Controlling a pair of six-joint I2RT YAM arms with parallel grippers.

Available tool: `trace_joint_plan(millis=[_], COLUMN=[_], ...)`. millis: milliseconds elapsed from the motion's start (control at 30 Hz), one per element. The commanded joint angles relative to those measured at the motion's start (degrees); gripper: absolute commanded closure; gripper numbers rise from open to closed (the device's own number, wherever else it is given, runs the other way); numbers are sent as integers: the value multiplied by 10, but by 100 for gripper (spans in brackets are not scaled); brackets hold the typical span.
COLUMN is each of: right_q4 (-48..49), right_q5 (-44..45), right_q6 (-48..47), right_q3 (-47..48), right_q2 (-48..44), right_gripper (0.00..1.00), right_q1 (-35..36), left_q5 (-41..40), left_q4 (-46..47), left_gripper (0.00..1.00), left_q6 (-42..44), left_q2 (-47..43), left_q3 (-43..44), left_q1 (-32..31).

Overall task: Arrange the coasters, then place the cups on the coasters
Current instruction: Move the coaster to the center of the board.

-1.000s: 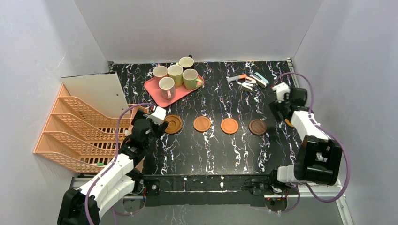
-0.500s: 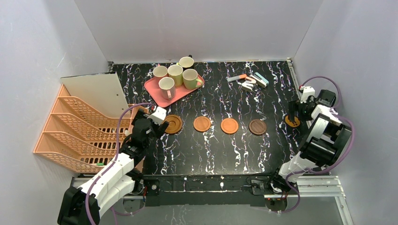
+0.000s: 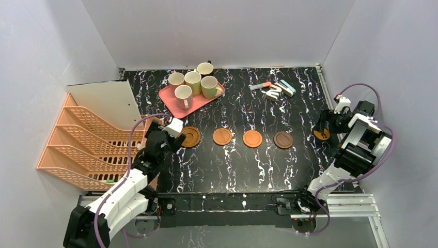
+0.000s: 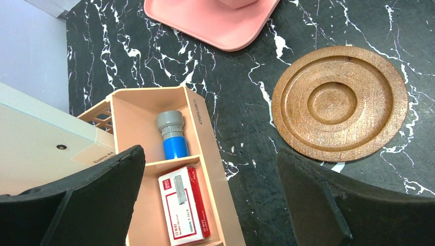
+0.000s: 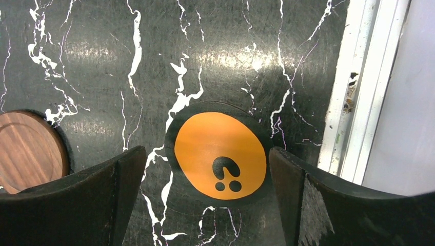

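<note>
Four coasters [image 3: 252, 138] are lying in a row across the middle of the tabletop [image 3: 232, 165], each one apart from the next. An orange coaster [image 5: 215, 138] with a black mark is lying by itself near the right edge, past the end of the row. The right pincer [image 5: 206, 154] is hanging over it, wide open and holding nothing. The orange coaster is showing between its two fingers. The left pincer [image 4: 210, 154] is wide open too, with nothing in it. It is hanging just beside the ringed coaster [image 4: 340, 102] at the left end of the row, over a small box [image 4: 199, 115] holding a blue tube [image 4: 174, 146]. Five cups [image 3: 183, 96] are standing close together at the back left, on a pink tray [image 3: 166, 95] or right by it. None of them is sitting on a coaster.
</note>
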Motion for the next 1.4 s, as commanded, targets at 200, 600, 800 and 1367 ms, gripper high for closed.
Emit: trace_joint_plan(millis=[200,600,800,1367], right_q4=[32,0,-5,-35], right_q5=[34,8,-4,1], right_q6=[15,-14,-23,-49], right_q3=[-21,-54,-65,-99], right_q2=[1,-29,-36,-59], right_gripper=[1,1,1,6], right_q1=[-17,-17,-17,-16], left_q5=[4,5,4,10], left_q4=[11,10,7,-5], left_gripper=[2,2,2,2], left_q6=[-2,-1,-1,-5], left_q2=[-6,-12,-15,-49], left_q3=[-8,-9,-8,-10], left_q1=[3,3,3,3])
